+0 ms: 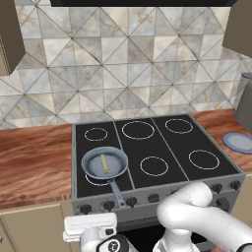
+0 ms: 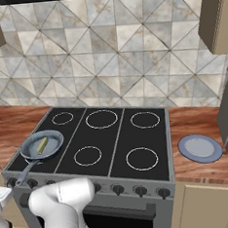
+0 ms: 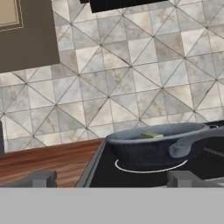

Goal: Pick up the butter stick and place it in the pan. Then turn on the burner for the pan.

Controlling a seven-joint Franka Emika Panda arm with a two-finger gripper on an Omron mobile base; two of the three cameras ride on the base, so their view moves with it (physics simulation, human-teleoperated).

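The thin pale-yellow butter stick (image 1: 105, 164) lies inside the round grey-blue metal frying pan (image 1: 93, 169), on the near-left white ring burner (image 3: 148, 168) of the glossy black glass stove (image 1: 162, 142). The two-finger gripper (image 3: 109, 178), jaws apart and empty, sits low before the stove front. Risk, in my judgement: grabbing a neighbouring knob (image 1: 131, 201) would heat the wrong burner

One pan (image 1: 104, 164), one butter stick (image 1: 105, 164), one plate (image 1: 238, 142), six burner rings (image 1: 138, 130).
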